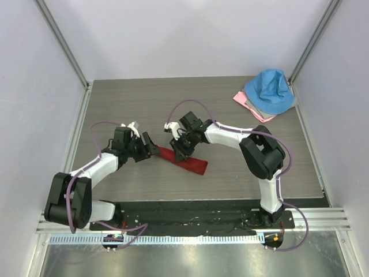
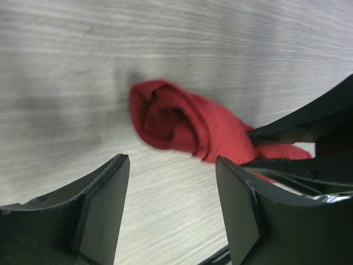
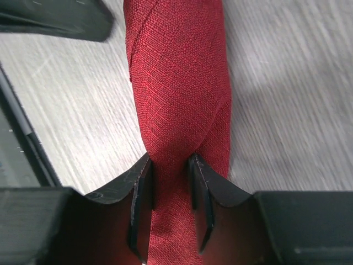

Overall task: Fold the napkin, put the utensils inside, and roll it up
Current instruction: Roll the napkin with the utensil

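Observation:
The dark red napkin [image 1: 193,163] lies rolled into a long bundle on the grey wood table [image 1: 132,104], slanting down to the right. My right gripper [image 1: 177,151] comes down on the roll near its middle. In the right wrist view its jaws [image 3: 171,163] pinch the napkin [image 3: 176,72] from both sides. My left gripper [image 1: 151,147] sits at the roll's left end, open. In the left wrist view its jaws [image 2: 171,193] hold only bare table between them, a little short of the napkin's open end [image 2: 182,124]. The utensils are hidden.
A bright blue cloth [image 1: 268,89] lies on pink [image 1: 241,98] and grey cloths at the back right corner. Metal frame posts and white walls bound the table on three sides. The black base plate [image 1: 190,213] runs along the near edge.

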### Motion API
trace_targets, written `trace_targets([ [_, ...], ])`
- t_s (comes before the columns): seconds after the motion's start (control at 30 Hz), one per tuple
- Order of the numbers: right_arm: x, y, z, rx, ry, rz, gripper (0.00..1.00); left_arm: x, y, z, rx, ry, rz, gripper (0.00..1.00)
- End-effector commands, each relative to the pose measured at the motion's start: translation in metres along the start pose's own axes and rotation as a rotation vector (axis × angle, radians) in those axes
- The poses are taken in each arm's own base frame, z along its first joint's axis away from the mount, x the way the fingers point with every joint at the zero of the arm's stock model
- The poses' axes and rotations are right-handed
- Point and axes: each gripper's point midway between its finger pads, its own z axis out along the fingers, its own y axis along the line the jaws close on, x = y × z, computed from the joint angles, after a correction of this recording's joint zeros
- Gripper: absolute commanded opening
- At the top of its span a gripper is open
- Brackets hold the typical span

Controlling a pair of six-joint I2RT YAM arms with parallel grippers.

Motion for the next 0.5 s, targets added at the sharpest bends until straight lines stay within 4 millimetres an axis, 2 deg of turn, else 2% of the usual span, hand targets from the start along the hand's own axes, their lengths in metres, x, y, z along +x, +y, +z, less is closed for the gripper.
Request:
trace_targets([
  [0.0,-0.003,0.019,0.003,-0.108,0.018,0.034,0.35,-0.015,-0.018,0.01,0.101,-0.056,0.044,0.68],
  [0.17,-0.001,0.016,0.006,-0.11,0.031,0.051,0.36,-0.018,-0.022,0.017,0.135,-0.078,0.048,0.66],
  [0.27,-0.002,0.015,0.005,-0.11,0.03,0.054,0.36,-0.017,-0.02,0.023,0.138,-0.067,0.047,0.56],
  [0.3,-0.005,0.014,0.003,-0.107,0.023,0.053,0.37,-0.017,-0.021,0.024,0.143,-0.063,0.046,0.47],
  [0.37,-0.012,0.017,-0.003,-0.099,0.005,0.048,0.39,-0.014,-0.021,0.028,0.149,-0.042,0.039,0.37],
  [0.4,-0.018,0.017,-0.007,-0.088,-0.009,0.042,0.42,-0.017,-0.023,0.028,0.151,-0.045,0.04,0.23],
  [0.47,-0.026,0.018,-0.016,-0.069,-0.031,0.04,0.54,-0.014,-0.016,0.029,0.108,-0.021,0.02,0.08],
])
